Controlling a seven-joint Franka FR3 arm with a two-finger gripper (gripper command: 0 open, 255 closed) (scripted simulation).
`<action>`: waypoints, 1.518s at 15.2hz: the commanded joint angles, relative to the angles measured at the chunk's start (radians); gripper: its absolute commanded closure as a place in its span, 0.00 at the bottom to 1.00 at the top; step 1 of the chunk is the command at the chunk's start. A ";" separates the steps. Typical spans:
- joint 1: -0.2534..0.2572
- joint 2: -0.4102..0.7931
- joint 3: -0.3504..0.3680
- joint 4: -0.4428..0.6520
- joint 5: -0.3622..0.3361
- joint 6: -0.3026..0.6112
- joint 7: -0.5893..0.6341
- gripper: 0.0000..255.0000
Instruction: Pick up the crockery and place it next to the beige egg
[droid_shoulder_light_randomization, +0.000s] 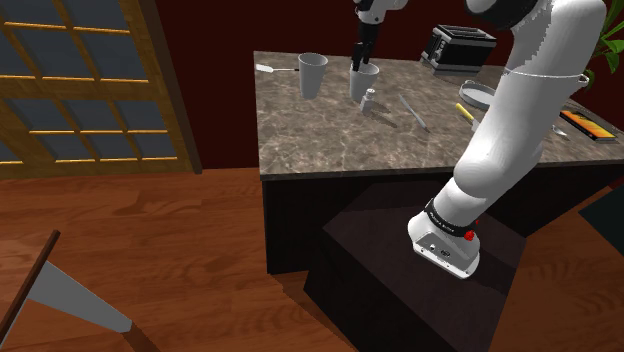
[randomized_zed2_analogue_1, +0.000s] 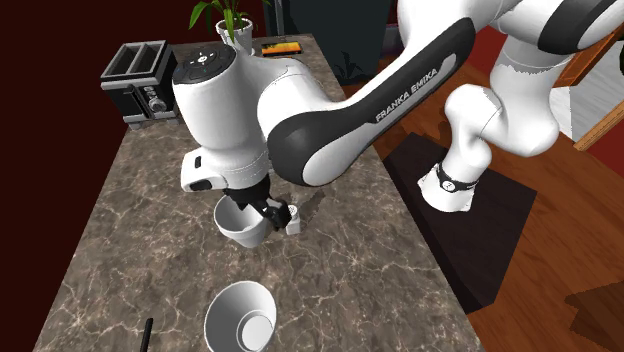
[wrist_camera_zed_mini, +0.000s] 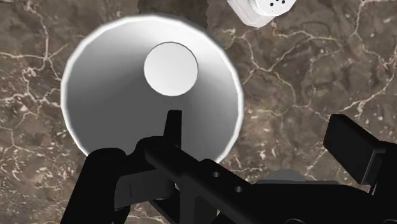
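A white cup (droid_shoulder_light_randomization: 363, 82) stands upright on the marble counter (droid_shoulder_light_randomization: 330, 140), near its far side in the shoulder view. My black gripper (droid_shoulder_light_randomization: 362, 62) comes down onto it from above. In the wrist view the cup (wrist_camera_zed_mini: 153, 89) lies right under the gripper (wrist_camera_zed_mini: 229, 153). One finger (wrist_camera_zed_mini: 108, 175) reaches inside the cup and the other finger (wrist_camera_zed_mini: 353, 149) stands outside its wall, with a wide gap between them. The gripper is open and straddles the rim. In the second exterior view the cup (randomized_zed2_analogue_1: 240, 225) sits under the hand (randomized_zed2_analogue_1: 255, 208).
A second white cup (droid_shoulder_light_randomization: 312, 74) (randomized_zed2_analogue_1: 240, 318) stands close by. A small white shaker (droid_shoulder_light_randomization: 369, 100) (randomized_zed2_analogue_1: 290, 217) (wrist_camera_zed_mini: 261, 9) sits right beside the cup under the gripper. A black toaster (droid_shoulder_light_randomization: 460, 47), a round dish (droid_shoulder_light_randomization: 475, 95) and a spoon (droid_shoulder_light_randomization: 275, 68) are also on the counter.
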 joint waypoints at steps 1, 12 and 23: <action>-0.006 0.022 0.000 0.006 0.005 0.017 -0.008 0.00; -0.009 0.046 0.002 -0.038 0.013 0.084 -0.013 0.00; -0.008 0.046 0.002 -0.037 0.013 0.084 -0.013 1.00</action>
